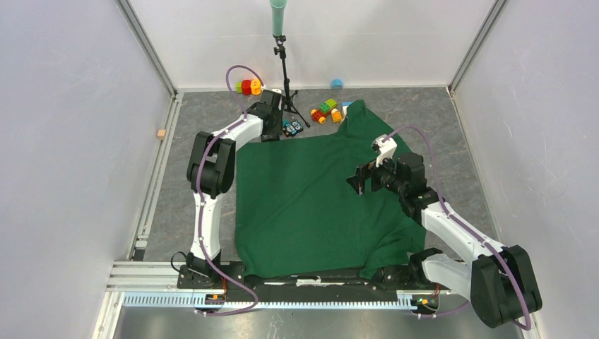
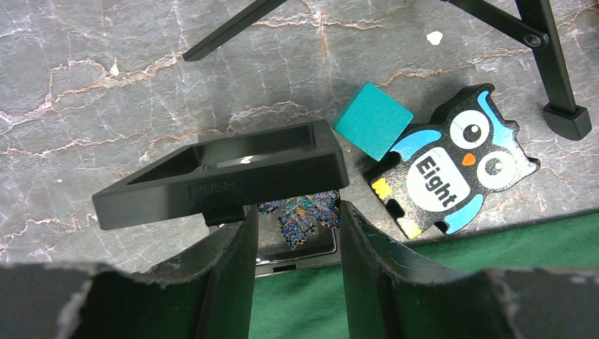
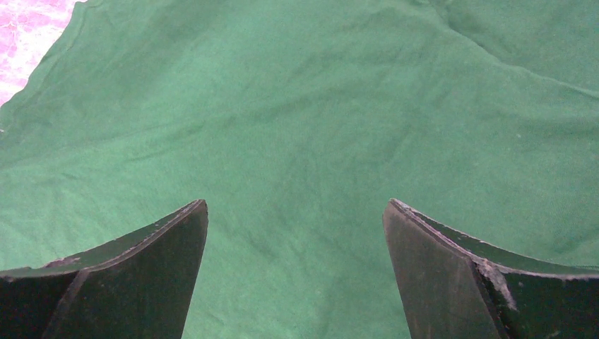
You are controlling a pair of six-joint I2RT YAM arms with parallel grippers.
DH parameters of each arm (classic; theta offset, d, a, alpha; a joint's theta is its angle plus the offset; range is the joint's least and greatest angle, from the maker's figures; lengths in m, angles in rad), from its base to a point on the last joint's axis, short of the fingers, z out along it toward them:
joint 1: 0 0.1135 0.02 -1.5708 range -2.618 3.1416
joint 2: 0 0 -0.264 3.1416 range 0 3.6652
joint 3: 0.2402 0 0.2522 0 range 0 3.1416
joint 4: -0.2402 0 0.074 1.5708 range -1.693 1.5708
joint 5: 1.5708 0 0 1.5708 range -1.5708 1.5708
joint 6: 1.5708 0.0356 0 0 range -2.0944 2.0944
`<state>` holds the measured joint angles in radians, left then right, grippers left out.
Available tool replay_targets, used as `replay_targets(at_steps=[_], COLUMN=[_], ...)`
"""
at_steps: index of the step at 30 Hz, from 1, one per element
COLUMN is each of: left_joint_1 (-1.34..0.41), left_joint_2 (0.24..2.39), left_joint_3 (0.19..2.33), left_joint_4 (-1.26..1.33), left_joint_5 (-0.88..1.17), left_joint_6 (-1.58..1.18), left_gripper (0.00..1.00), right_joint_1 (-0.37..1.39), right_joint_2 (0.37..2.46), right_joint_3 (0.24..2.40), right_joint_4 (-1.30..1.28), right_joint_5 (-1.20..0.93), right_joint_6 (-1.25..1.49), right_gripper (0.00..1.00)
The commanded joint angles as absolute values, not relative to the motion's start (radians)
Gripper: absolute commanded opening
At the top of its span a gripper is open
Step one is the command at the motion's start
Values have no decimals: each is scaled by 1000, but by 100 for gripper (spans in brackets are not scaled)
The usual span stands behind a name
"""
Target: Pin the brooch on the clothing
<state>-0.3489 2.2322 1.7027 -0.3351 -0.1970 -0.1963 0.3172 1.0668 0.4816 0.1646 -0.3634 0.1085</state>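
The brooch [image 2: 302, 220], a glittery leaf, lies in its open black case [image 2: 233, 166] just off the shirt [image 1: 311, 205]. The left gripper [image 2: 297, 208] straddles it, apparently to lift it out, but whether it pinches I cannot tell. The right gripper [image 3: 295, 205] hangs wide open over the fabric, likely to steady it

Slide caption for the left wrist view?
Left pincer straddling open black plastic box holding iridescent leaf-shaped brooch, beside blue owl-shaped tile.
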Motion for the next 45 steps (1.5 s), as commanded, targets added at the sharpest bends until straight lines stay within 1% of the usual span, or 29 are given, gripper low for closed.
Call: replay_targets(at_steps=[1,10,16,22,26,27,30,32,38,42,45], left_joint_1=[-346,-349,-366,-407,-426,-425,-427,-437,-585,-664,-724], left_joint_2=[2207,2028,1830,1617,1450,1405,1304,1256,1123,1033,989], left_joint_3=[1700,1566,1412,1257,1188,1174,1131,1108,1017,968,934], left_joint_4=[-331,-274,-255,-294,-353,-376,-440,-476,-444,-409,-394], left_joint_5=[-190,-145,-106,21,147,178,304,373,274,233,153], left_joint_6=[-198,-252,-283,-335,-295,-280,-229,-187,-68,-25,-2], left_gripper=[43,42,41,41,41,41,42,42,42,42,42], right_joint_1=[310,307,305,305,305,306,306,309,338,431,475], right_joint_2=[1055,1050,1052,1027,1039,1040,1025,1004,1017,1065,1107], right_joint_3=[477,479,493,523,556,560,566,565,617,667,703], right_joint_4=[200,196,187,165,172,181,198,229,301,310,320], right_joint_5=[-378,-377,-376,-391,-479,-510,-558,-588,-640,-600,-589], right_joint_6=[111,109,112,118,189,217,288,314,456,506,535], right_gripper=[99,99,99,99,99,98,92,90,90,86,84])
